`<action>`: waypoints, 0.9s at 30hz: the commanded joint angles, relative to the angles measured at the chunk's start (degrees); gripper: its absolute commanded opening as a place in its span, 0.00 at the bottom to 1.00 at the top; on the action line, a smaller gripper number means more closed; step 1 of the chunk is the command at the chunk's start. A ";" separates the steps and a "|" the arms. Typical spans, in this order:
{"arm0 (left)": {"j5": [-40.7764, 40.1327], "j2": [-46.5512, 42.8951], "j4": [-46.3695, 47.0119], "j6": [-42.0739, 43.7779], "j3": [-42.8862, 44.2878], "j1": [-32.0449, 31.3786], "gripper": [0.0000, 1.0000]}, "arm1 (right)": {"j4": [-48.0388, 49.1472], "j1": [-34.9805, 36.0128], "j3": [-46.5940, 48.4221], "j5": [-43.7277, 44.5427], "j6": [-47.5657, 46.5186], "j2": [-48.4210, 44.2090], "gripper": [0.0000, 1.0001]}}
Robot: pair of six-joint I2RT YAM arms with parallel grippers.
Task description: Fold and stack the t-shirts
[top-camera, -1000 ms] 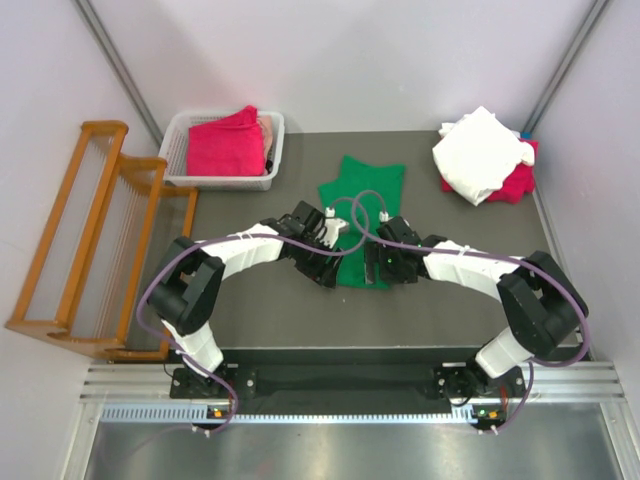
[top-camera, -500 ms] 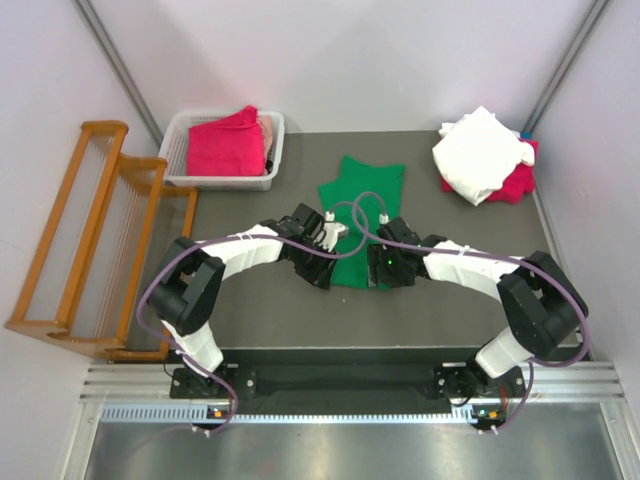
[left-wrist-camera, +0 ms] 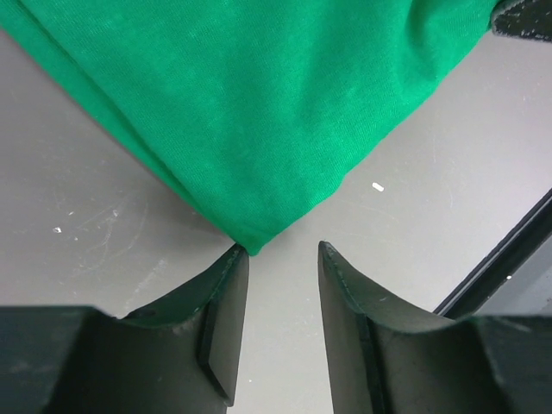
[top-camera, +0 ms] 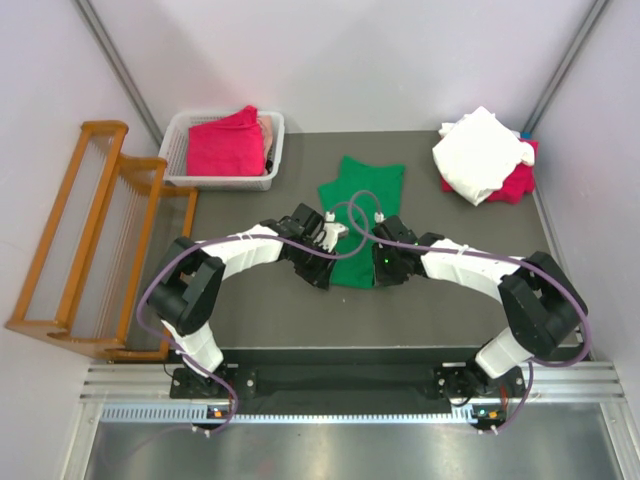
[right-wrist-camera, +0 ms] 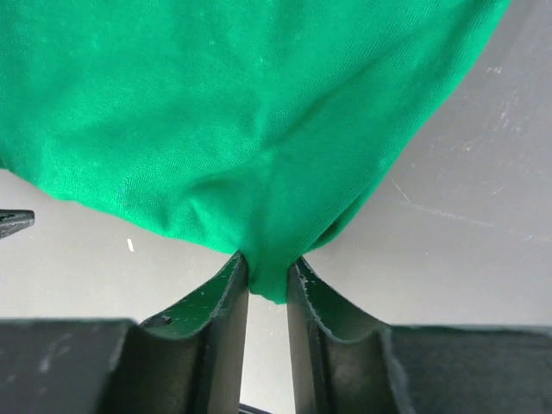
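My right claw [right-wrist-camera: 267,263] is pinched narrow on a bunched fold at the near edge of the green t-shirt [right-wrist-camera: 259,112], with the cloth caught between both fingers. My left claw [left-wrist-camera: 280,250] stands partly apart with nothing between its fingers; a corner of the same shirt just touches the tip of one finger [left-wrist-camera: 226,293]. The green t-shirt lies in the middle of the dark worktop [top-camera: 260,205], with my two claws close together at its near edge. At the far right corner a white t-shirt [top-camera: 480,152] lies crumpled on top of a red t-shirt [top-camera: 518,185]. At the far left a white basket [top-camera: 176,140] holds a crimson t-shirt [top-camera: 222,145], and an orange wooden rack [top-camera: 90,240] stands beside the worktop.
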 commanded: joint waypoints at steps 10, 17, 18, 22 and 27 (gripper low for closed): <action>3.22 -3.01 -10.01 6.57 6.22 2.30 0.00 | -4.97 0.97 -0.75 -0.38 0.36 -5.22 0.18; 5.69 -6.27 -17.13 10.18 4.03 2.30 0.00 | -8.05 1.41 -4.00 -1.87 1.15 -11.12 0.18; 6.21 -6.53 -17.57 10.88 3.50 2.30 0.00 | -8.23 1.41 -4.44 -2.05 1.24 -11.73 0.17; 8.94 -7.41 -20.47 12.82 3.23 2.22 0.00 | -9.10 1.58 -5.76 -3.54 1.94 -13.93 0.17; 12.89 -7.68 -25.82 16.07 5.07 2.13 0.00 | -11.48 2.02 -5.50 -4.51 2.73 -16.48 0.16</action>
